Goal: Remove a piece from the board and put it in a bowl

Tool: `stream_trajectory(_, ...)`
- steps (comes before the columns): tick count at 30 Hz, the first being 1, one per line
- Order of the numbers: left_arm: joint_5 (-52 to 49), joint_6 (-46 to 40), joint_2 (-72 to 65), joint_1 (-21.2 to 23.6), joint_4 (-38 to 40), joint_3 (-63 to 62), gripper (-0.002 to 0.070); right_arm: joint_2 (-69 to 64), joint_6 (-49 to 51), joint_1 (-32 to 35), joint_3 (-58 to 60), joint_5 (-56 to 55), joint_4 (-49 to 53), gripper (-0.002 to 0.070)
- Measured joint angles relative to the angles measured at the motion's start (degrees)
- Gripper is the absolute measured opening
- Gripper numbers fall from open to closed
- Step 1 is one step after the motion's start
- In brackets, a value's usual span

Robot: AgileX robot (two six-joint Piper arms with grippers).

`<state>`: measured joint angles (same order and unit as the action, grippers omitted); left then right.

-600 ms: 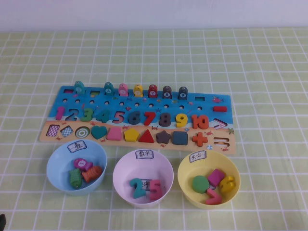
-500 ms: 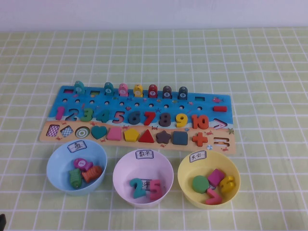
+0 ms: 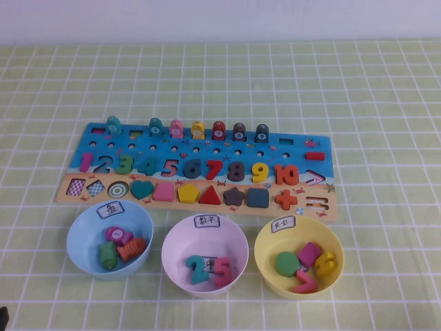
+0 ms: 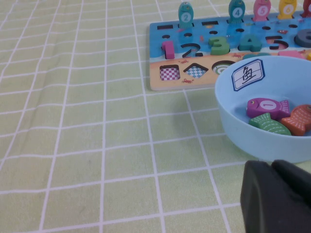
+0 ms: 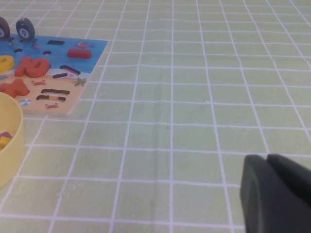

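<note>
Nothing has moved. The piece (image 3: 114, 125) stands at the board's (image 3: 303, 148) ten o'clock corner; the bowl (image 3: 79, 238) sits at seven. Left end effector (image 4: 277, 199) and right end effector (image 5: 274, 194) rest closed, low over the worktop (image 3: 386, 89). Risk: clipping the neighbouring teal fish (image 3: 156, 127).

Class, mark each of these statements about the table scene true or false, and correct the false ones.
1. The teal fish stands on the board. True.
2. The blue bowl is empty. False: it holds three fish pieces.
3. The left hand is closed on the teal fish. False: it sits low near the blue bowl, holding nothing, fingers together.
4. Three bowls sit in a row on the near side of the board. True.
5. The right hand hovers over the yellow bowl. False: it is low over bare tablecloth, to the right of the board and that bowl.
</note>
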<state>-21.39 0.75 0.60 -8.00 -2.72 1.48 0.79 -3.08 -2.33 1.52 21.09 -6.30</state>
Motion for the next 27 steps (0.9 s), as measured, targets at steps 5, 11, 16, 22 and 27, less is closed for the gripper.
stream_trajectory(5, 0.0, -0.1, 0.0, 0.0, -4.0, 0.0, -0.0004, 0.0, 0.0, 0.0, 0.0, 0.0, 0.0, -0.0018)
stream_trajectory(11, 1.0, -0.1, 0.0, 0.0, -3.1, 0.0, -0.0004, 0.0, 0.0, 0.0, 0.0, 0.0, 0.0, -0.0018)
stream_trajectory(16, 7.5, 5.0, 0.0, 0.0, 6.9, 0.0, -0.0004, 0.0, 0.0, 0.0, 0.0, 0.0, 0.0, -0.0018)
stream_trajectory(22, 20.6, 19.2, 0.0, 0.0, 21.4, 0.0, -0.0004, 0.0, 0.0, 0.0, 0.0, 0.0, 0.0, -0.0018)
stream_trajectory(27, 25.0, 19.9, 0.0, 0.0, 23.3, 0.0, -0.0004, 0.0, 0.0, 0.0, 0.0, 0.0, 0.0, -0.0018)
